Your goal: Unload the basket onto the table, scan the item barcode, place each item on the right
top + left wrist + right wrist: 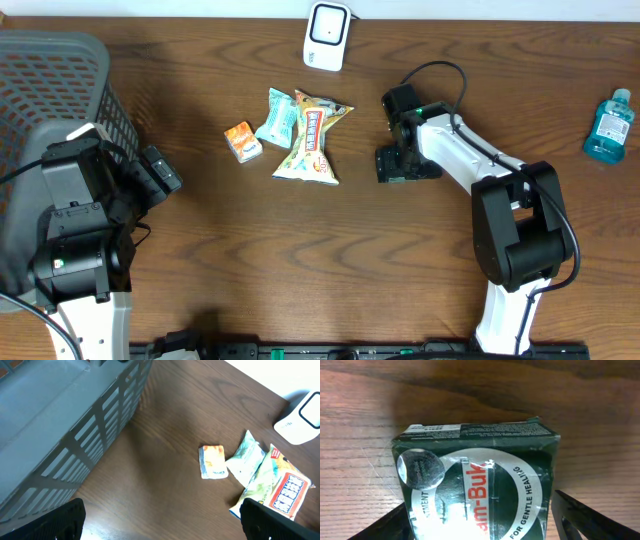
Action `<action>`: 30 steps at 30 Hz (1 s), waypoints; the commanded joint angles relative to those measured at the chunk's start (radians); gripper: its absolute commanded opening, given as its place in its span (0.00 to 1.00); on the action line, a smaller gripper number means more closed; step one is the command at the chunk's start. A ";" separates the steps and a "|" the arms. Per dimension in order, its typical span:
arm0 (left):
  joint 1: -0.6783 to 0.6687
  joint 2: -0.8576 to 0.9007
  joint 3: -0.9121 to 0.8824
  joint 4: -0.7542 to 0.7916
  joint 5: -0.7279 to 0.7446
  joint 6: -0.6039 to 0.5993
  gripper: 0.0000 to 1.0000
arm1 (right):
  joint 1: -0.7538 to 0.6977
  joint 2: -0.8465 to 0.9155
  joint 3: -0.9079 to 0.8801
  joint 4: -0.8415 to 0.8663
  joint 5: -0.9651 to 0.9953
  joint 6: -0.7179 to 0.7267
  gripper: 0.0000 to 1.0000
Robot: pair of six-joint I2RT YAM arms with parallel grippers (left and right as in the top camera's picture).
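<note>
The brown wooden table (300,270) is seen from above. A grey perforated plastic basket (110,100) stands at its far-left corner, and the left end effector (161,505) is held just beside the basket, fingers wide apart and nothing between them.

A white rounded device with a dark window (326,35), judged to be the scanner, stands at the middle of the far edge. A blue liquid-filled plastic bottle (610,125) stands at the right edge.

A long yellow-and-red snack packet (312,140), a pale teal packet (278,118) and a small orange packet (243,142) lie bunched at the table's centre.

The dark green cardboard box with white and red lettering (475,465), taken as the item to be scanned, lies on the table right of centre. It is straddled by the right end effector (479,515), with one finger close at each side; whether it is already clamped cannot be told.

The grasp is judged to be the step in hand. Next, a firm closure and a lift are called for, then a carry to the far edge with the barcode, not visible here, turned towards the window. Bare table lies between box and scanner, and the packets lie clear to the left.
</note>
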 commanded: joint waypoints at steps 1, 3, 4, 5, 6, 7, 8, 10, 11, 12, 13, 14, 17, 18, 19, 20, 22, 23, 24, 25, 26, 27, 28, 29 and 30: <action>0.006 0.002 0.005 -0.001 -0.013 -0.009 0.98 | 0.004 0.003 -0.010 0.001 0.017 0.016 0.80; 0.006 0.002 0.005 -0.001 -0.012 -0.009 0.98 | 0.004 0.003 -0.010 0.002 0.016 0.016 0.78; 0.006 0.002 0.005 -0.001 -0.012 -0.009 0.98 | 0.004 0.003 -0.010 0.004 0.017 0.016 0.78; 0.006 0.002 0.005 -0.001 -0.012 -0.009 0.98 | 0.004 0.003 -0.010 0.007 0.017 0.016 0.78; 0.006 0.002 0.005 -0.001 -0.012 -0.009 0.98 | 0.004 0.003 -0.010 0.010 0.018 0.016 0.77; 0.006 0.002 0.005 -0.001 -0.012 -0.009 0.98 | 0.004 0.003 -0.010 0.013 0.017 0.017 0.77; 0.006 0.002 0.005 -0.001 -0.012 -0.009 0.98 | 0.003 0.003 -0.010 0.014 0.018 0.016 0.77; 0.006 0.002 0.005 -0.001 -0.012 -0.009 0.98 | 0.001 0.003 -0.010 0.015 0.020 0.016 0.77; 0.006 0.002 0.005 -0.001 -0.013 -0.009 0.98 | 0.000 0.003 -0.010 0.015 0.021 0.016 0.77; 0.006 0.002 0.005 -0.001 -0.012 -0.009 0.98 | -0.001 0.003 -0.010 0.014 0.026 0.016 0.77; 0.006 0.002 0.005 -0.001 -0.012 -0.009 0.98 | -0.002 0.003 -0.010 0.014 0.033 0.017 0.77; 0.006 0.002 0.005 -0.001 -0.012 -0.009 0.98 | -0.002 0.003 -0.010 0.014 0.039 0.017 0.78; 0.006 0.002 0.005 -0.001 -0.012 -0.009 0.98 | -0.004 0.002 0.004 0.006 0.039 0.016 0.82; 0.006 0.002 0.005 -0.001 -0.012 -0.009 0.98 | -0.003 0.002 0.014 -0.002 0.039 0.016 0.83; 0.006 0.002 0.005 -0.001 -0.012 -0.009 0.98 | -0.003 0.002 0.026 -0.011 0.039 0.016 0.83; 0.006 0.002 0.005 -0.001 -0.012 -0.009 0.98 | -0.003 0.002 0.039 -0.020 0.039 0.016 0.83; 0.006 0.002 0.005 -0.001 -0.012 -0.009 0.98 | -0.003 0.002 0.065 -0.039 0.038 0.011 0.83; 0.006 0.002 0.005 -0.001 -0.012 -0.009 0.98 | -0.004 0.002 0.076 -0.047 0.039 0.003 0.82; 0.006 0.002 0.005 -0.001 -0.012 -0.009 0.98 | -0.004 0.002 0.086 -0.056 0.039 -0.006 0.82; 0.006 0.002 0.005 -0.001 -0.012 -0.009 0.98 | -0.004 0.002 0.094 -0.065 0.038 -0.015 0.81; 0.006 0.002 0.005 -0.001 -0.012 -0.009 0.98 | -0.003 0.002 0.095 -0.069 0.038 -0.019 0.80; 0.006 0.002 0.005 -0.001 -0.012 -0.009 0.98 | -0.003 0.002 0.095 -0.076 0.038 -0.019 0.77; 0.006 0.002 0.005 -0.001 -0.012 -0.009 0.98 | -0.003 0.002 0.095 -0.087 0.038 -0.020 0.75; 0.006 0.002 0.005 -0.001 -0.012 -0.009 0.98 | -0.003 0.002 0.093 -0.096 0.037 -0.027 0.74; 0.006 0.002 0.005 -0.001 -0.012 -0.009 0.98 | -0.003 0.002 0.088 -0.101 0.034 -0.030 0.74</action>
